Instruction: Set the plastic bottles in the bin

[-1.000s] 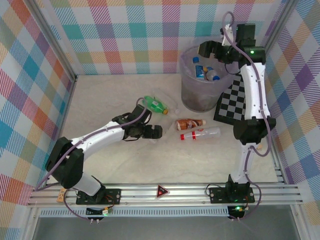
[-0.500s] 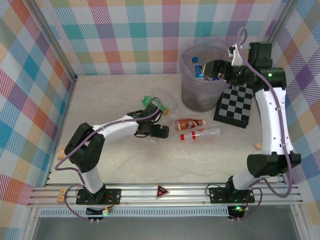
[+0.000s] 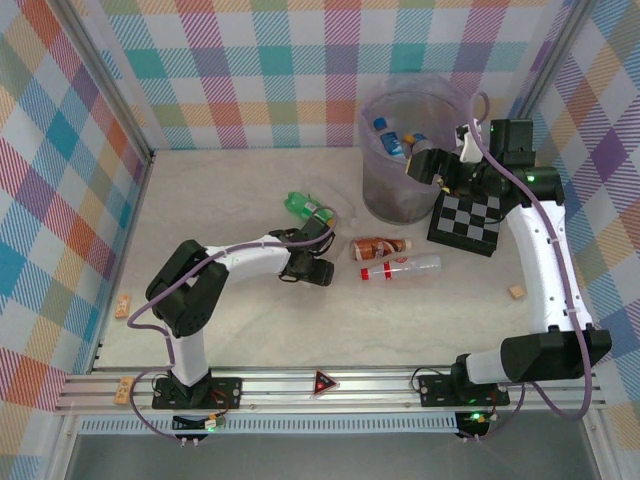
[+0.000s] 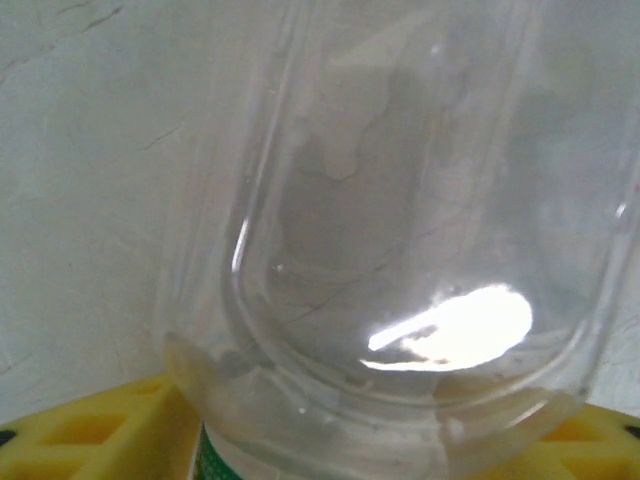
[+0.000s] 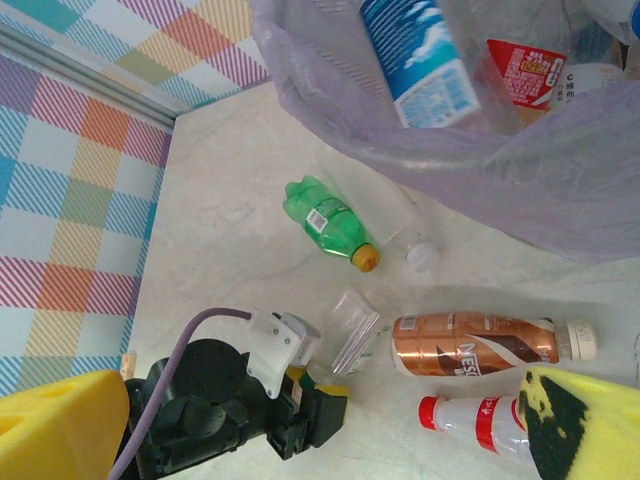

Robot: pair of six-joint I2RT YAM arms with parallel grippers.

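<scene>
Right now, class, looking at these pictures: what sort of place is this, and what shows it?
Probably a robot test cell in a lab: plaid walls on three sides, the left arm and right arm bolted to a rail, and a chequered board beside the bin.

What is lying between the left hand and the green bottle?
A clear bottle lies there, one end right at the left hand. Past it the table is bare up to the green bottle. The right wrist view shows this.
</scene>
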